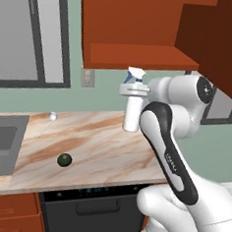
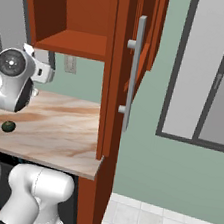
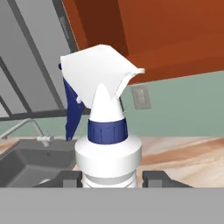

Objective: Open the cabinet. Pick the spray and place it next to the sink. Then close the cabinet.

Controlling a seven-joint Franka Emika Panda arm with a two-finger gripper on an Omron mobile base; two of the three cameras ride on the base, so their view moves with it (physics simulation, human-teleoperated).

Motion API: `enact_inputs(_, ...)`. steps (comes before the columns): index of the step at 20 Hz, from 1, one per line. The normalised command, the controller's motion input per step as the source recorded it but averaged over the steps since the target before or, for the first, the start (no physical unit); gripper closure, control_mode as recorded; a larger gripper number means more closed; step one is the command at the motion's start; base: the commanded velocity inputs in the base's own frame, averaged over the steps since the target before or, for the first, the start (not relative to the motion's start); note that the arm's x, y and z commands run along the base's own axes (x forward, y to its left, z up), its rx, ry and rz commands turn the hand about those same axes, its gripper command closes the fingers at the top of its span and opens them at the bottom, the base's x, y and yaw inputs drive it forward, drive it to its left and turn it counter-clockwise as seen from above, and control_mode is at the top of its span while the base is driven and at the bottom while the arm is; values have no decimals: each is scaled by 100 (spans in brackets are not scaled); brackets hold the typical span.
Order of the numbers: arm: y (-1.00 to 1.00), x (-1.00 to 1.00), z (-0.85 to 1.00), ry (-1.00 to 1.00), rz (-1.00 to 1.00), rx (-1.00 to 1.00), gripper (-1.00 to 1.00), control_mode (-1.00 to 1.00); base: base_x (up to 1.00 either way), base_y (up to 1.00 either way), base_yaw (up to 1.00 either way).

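My gripper [image 3: 112,178] is shut on the spray [image 3: 107,144], a white bottle with a white trigger head and a blue collar, its dark fingertips [image 3: 70,178] pressed on either side of the body. In the left base view the spray [image 1: 132,109] hangs upright above the marble counter, just below the open cabinet [image 1: 137,55], with the gripper [image 1: 135,90] round its neck. The cabinet door [image 2: 120,75] stands swung open, edge-on, its grey bar handle [image 2: 135,72] facing out. Well left of the bottle, the grey sink [image 1: 3,138] is set in the counter; only bare marble lies below the bottle.
A small dark green ball [image 1: 64,159] lies on the counter [image 1: 101,141] between sink and bottle. A faucet [image 3: 37,129] stands behind the sink. A wall outlet [image 1: 87,77] sits under the cabinet. The open door [image 1: 227,43] juts out to the right of my arm.
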Motion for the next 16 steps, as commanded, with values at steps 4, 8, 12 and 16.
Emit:
enact_inputs(4,35,0,-15,0,9,0,100,-100,0,0,0)
enact_inputs(8,35,0,-13,0,11,0,100,-100,0,0,0)
enact_inputs(12,35,0,-11,0,11,-2,100,-100,0,0,0)
enact_inputs(16,35,0,-11,0,12,-6,100,-100,0,0,0)
